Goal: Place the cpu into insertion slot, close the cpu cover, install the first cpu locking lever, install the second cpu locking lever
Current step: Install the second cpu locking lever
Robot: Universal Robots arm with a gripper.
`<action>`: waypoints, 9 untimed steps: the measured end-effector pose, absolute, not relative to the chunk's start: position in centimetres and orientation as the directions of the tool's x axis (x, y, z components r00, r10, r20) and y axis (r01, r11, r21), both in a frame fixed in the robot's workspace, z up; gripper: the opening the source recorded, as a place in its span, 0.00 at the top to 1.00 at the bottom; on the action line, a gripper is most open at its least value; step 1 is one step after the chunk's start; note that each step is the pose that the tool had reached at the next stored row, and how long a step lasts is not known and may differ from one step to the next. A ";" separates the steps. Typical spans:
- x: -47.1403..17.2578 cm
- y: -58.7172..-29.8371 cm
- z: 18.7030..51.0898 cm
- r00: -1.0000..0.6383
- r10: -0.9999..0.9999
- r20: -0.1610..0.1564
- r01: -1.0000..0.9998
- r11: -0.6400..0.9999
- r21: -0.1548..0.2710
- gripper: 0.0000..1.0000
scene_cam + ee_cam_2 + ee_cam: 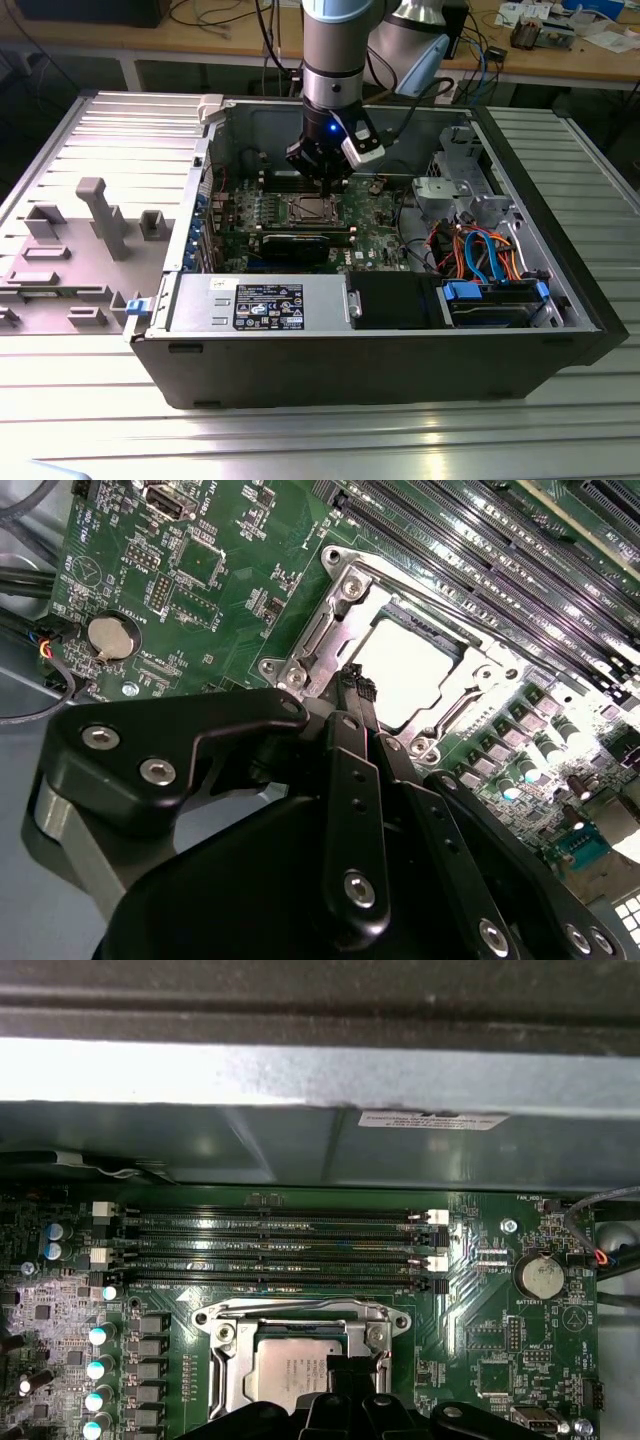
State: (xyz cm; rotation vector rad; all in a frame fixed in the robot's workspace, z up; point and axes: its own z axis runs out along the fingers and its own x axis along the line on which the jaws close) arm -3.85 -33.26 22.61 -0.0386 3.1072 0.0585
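The cpu (410, 668) lies flat in the insertion slot (312, 210) on the green motherboard, its shiny metal top showing in both wrist views (288, 1372). The cpu cover (335, 620), a silver frame plate, lies down around the chip, and its window leaves the top bare (300, 1312). My gripper (357, 685) hangs just over the socket's edge with its black fingers (352, 770) pressed together. In the exterior view the gripper (325, 180) stands upright directly above the socket. I cannot tell how the locking levers stand.
Long memory slots (280, 1245) run beside the socket, near the case's back wall (320, 1140). A coin battery (540, 1277) sits close by. A black expansion card (300, 245), power supply (265, 303) and drive cage with cables (480, 250) fill the case. A grey fixture (100, 215) stands outside, on the exterior view's left.
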 end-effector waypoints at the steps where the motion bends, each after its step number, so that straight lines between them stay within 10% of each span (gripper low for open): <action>1: -3.8 -33.3 22.6 -0.999 -0.024 -0.034 -0.025 0.999 0.037 0.89; 9: -3.8 -33.3 22.6 -0.999 -0.024 -0.034 -0.025 0.999 0.037 0.89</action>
